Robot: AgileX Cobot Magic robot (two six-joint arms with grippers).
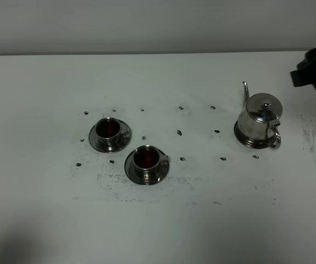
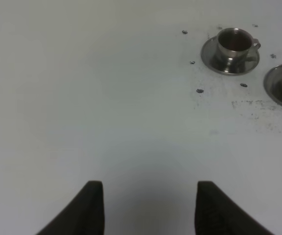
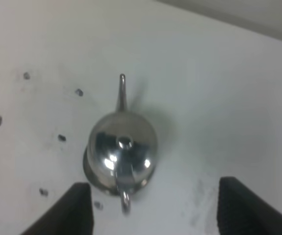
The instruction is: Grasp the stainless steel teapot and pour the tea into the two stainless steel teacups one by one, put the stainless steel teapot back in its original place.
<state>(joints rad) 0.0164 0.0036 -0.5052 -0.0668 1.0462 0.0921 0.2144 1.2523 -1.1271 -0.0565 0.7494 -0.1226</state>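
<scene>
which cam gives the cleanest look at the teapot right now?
Right wrist: the stainless steel teapot fills mid-frame from above, with lid knob, spout and loop handle all clear between the open right gripper fingers. Exterior high shows it smaller, upright on its coaster. Left wrist does not show it, only the teacups.

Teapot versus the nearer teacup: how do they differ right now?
The teapot is much taller than the nearer teacup. The teapot is lidded, with a thin spout; the teacup is open, showing dark tea. The teapot stands at the table's right, the teacup left of centre. Both are shiny steel, upright, on round steel bases, ungripped.
</scene>
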